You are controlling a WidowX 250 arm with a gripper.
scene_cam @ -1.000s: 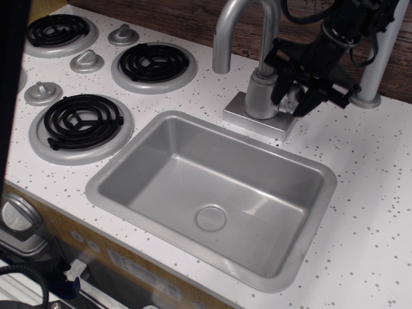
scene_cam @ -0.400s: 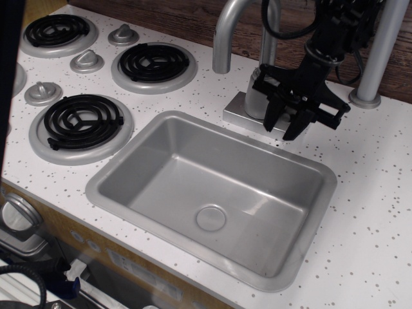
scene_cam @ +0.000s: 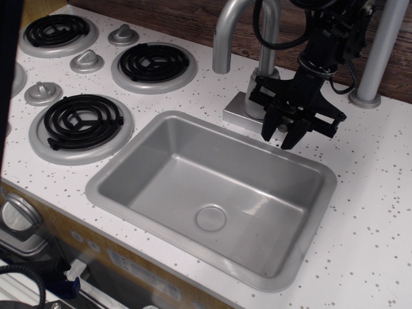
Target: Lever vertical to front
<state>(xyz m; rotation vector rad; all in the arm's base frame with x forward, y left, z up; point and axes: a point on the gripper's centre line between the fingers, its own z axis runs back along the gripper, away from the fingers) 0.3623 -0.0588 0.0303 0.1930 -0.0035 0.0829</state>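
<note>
The faucet's cylindrical body (scene_cam: pixel 261 90) stands on a square base (scene_cam: pixel 239 111) behind the sink, under the tall curved spout (scene_cam: pixel 226 32). My black gripper (scene_cam: pixel 279 136) hangs right in front of that body, fingers pointing down toward the sink's back rim. The fingers (scene_cam: pixel 268 129) stand close together around a small pale grey piece, the lever (scene_cam: pixel 281 123), which leans forward toward the sink. Most of the lever and its pivot are hidden behind the gripper.
The grey sink basin (scene_cam: pixel 161 129) with a round drain (scene_cam: pixel 211 217) lies in front. A thick grey upright pole (scene_cam: pixel 380 51) stands to the right. Black coil burners (scene_cam: pixel 82 120) and silver knobs (scene_cam: pixel 86 61) lie to the left. A wooden wall runs along the back.
My gripper has swung from the right side of the faucet body forward and down to its front, toward the sink rim. Its fingers now point downward.
</note>
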